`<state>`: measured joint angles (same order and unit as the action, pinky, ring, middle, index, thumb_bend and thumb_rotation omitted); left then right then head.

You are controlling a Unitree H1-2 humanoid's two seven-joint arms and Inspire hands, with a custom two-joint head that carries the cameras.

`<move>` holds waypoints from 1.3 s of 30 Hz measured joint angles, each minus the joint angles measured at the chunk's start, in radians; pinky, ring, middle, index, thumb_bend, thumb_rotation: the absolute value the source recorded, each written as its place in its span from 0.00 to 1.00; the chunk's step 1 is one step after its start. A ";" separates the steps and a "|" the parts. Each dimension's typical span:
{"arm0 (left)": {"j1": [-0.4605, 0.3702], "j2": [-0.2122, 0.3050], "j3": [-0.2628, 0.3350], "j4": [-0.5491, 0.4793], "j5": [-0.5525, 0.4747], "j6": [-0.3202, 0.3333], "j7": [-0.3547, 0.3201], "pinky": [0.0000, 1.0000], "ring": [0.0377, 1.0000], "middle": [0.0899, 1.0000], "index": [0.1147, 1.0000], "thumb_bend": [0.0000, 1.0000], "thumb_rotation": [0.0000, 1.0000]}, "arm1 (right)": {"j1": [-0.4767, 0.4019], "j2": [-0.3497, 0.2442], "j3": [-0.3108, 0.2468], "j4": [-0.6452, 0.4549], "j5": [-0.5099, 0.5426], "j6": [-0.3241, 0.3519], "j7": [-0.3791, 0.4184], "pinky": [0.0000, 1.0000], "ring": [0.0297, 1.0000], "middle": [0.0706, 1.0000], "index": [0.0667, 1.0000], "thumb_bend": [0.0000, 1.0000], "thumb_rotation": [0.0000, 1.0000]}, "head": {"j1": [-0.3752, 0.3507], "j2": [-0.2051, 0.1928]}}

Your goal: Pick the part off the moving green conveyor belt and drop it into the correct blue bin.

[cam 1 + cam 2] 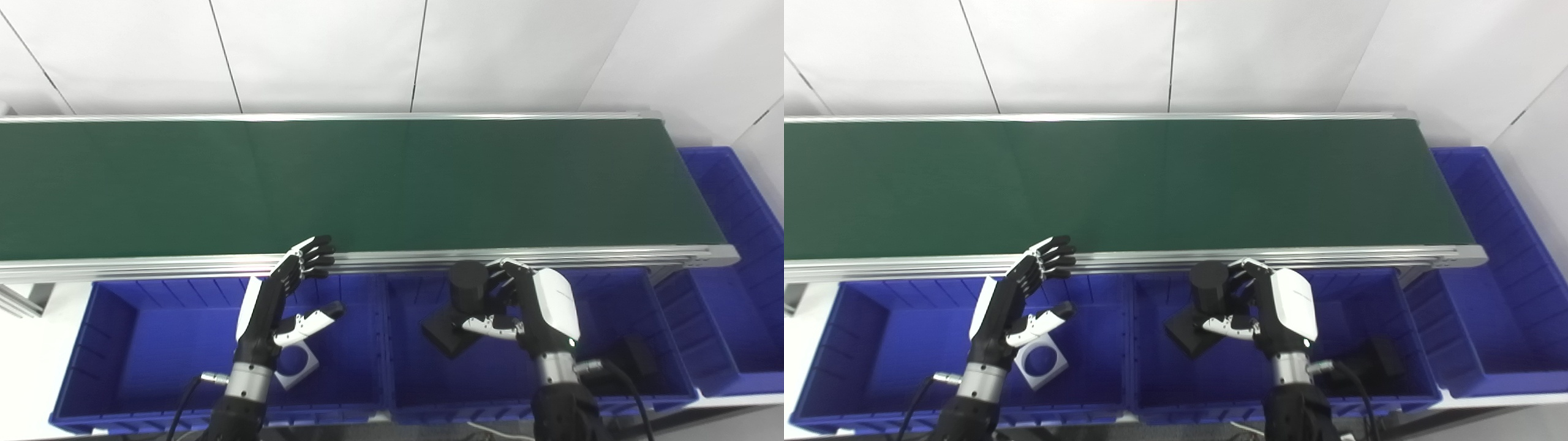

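1. The right hand [530,306] holds the black part [463,303], a cylinder on a flat square base, its fingers curled round the cylinder and the thumb under it near the base.
2. The part is off the belt [367,184], just below the belt's near rail, over the middle bin [664,343].
3. Judged from this, the pick is done and the drop is in hand: the part hangs over the bin, not yet let go.
4. Another dark part [634,358] lies in that bin, right of the hand, so this looks like the correct one.
5. The next move calls for spreading the fingers so the part falls clear of the bin's walls; lowering it first would soften the landing.
6. The left hand [278,306] waits below the rail, left of the part, spread and holding nothing, over the left bin [122,318], where a white plate [297,362] with a round hole lies.
7. The belt carries nothing in view.
8. No brand, label or writing can be read.
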<state>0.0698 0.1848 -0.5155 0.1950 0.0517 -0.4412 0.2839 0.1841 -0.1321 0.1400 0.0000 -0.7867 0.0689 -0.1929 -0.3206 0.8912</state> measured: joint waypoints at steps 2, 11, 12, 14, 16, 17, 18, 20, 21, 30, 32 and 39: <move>0.003 -0.010 0.018 0.000 0.000 0.000 -0.017 0.66 0.72 0.75 0.77 0.74 0.59 | -0.015 -0.034 0.040 -0.007 -0.045 0.082 0.106 0.85 0.91 0.92 0.90 0.70 0.38 | 0.002 0.003; 0.024 -0.036 0.073 -0.007 -0.005 0.000 -0.076 0.66 0.72 0.75 0.76 0.74 0.57 | -0.016 -0.045 0.142 -0.021 -0.150 0.183 0.208 1.00 1.00 1.00 1.00 0.80 0.67 | 0.005 0.012; 0.025 -0.039 0.079 -0.008 -0.005 0.000 -0.078 0.66 0.72 0.75 0.77 0.73 0.58 | -0.013 -0.042 0.143 -0.027 -0.150 0.183 0.196 1.00 1.00 1.00 1.00 0.82 0.68 | 0.006 0.012; 0.027 -0.044 0.088 -0.009 -0.005 0.000 -0.080 0.66 0.72 0.75 0.77 0.73 0.58 | 0.002 -0.040 0.141 -0.039 -0.137 0.173 0.156 1.00 1.00 1.00 1.00 0.84 0.66 | 0.011 0.009; 0.031 -0.045 0.097 -0.015 -0.005 0.000 -0.091 0.66 0.72 0.75 0.76 0.74 0.58 | 0.021 -0.041 0.137 -0.039 -0.097 0.125 0.094 0.97 1.00 1.00 1.00 0.83 0.64 | 0.012 0.008; 0.035 -0.046 0.101 -0.021 -0.005 0.000 -0.099 0.66 0.72 0.75 0.76 0.74 0.58 | 0.035 -0.040 0.136 -0.041 -0.071 0.089 0.065 0.96 1.00 1.00 1.00 0.83 0.63 | 0.012 0.008; 0.038 -0.046 0.106 -0.024 -0.006 0.000 -0.104 0.66 0.72 0.75 0.76 0.74 0.58 | 0.046 -0.037 0.136 -0.043 -0.048 0.060 0.046 0.96 1.00 1.00 1.00 0.83 0.63 | 0.012 0.006; 0.039 -0.047 0.114 -0.025 -0.006 0.000 -0.111 0.67 0.72 0.75 0.76 0.75 0.59 | 0.065 -0.026 0.137 -0.054 -0.002 0.023 0.013 0.93 1.00 1.00 1.00 0.82 0.61 | 0.015 0.002; 0.040 -0.048 0.116 -0.025 -0.006 0.000 -0.112 0.67 0.72 0.75 0.76 0.75 0.59 | 0.071 -0.020 0.137 -0.061 0.014 0.004 0.002 0.93 1.00 1.00 1.00 0.82 0.61 | 0.017 -0.005; 0.049 -0.051 0.120 -0.018 0.001 0.000 -0.118 0.67 0.72 0.75 0.75 0.76 0.60 | 0.075 0.002 0.135 -0.067 0.117 -0.127 -0.066 0.79 0.90 0.95 0.96 0.80 0.54 | 0.037 -0.028; 0.049 -0.049 0.121 -0.018 0.002 0.000 -0.118 0.66 0.72 0.75 0.75 0.76 0.59 | 0.079 0.005 0.132 -0.067 0.147 -0.157 -0.068 0.78 0.89 0.93 0.95 0.79 0.52 | 0.043 -0.031; 0.052 -0.050 0.114 -0.016 0.005 0.000 -0.115 0.66 0.71 0.75 0.75 0.75 0.59 | 0.090 0.011 0.130 -0.064 0.259 -0.228 -0.050 0.81 0.86 0.89 0.98 0.77 0.53 | 0.075 -0.052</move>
<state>0.1220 0.1349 -0.4014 0.1792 0.0571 -0.4412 0.1692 0.2746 -0.1207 0.2697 -0.0641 -0.5276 -0.1590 -0.2428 -0.2455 0.8391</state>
